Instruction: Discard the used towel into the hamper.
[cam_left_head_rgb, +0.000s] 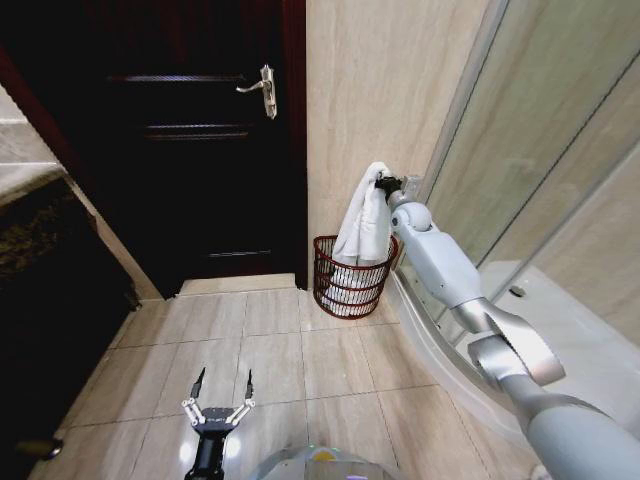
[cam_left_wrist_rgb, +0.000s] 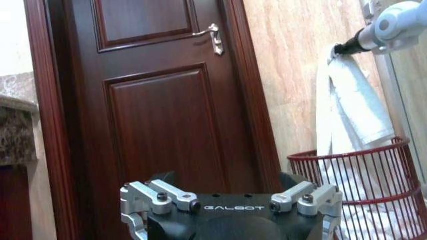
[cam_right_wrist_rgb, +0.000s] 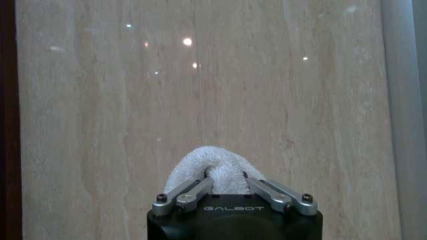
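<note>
A white, nubby terry-cloth towel (cam_left_head_rgb: 365, 225) hangs into the dark red, glossy wire hamper (cam_left_head_rgb: 352, 285) beside polished beige stone wall (cam_left_head_rgb: 370, 90).

Head camera looks down; left wrist low, both seeing hamper (cam_left_head_rgb: 350, 275).

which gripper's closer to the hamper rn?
Right. The right gripper holds the towel just above the hamper; the left gripper hangs open, low over the floor, well away.
</note>
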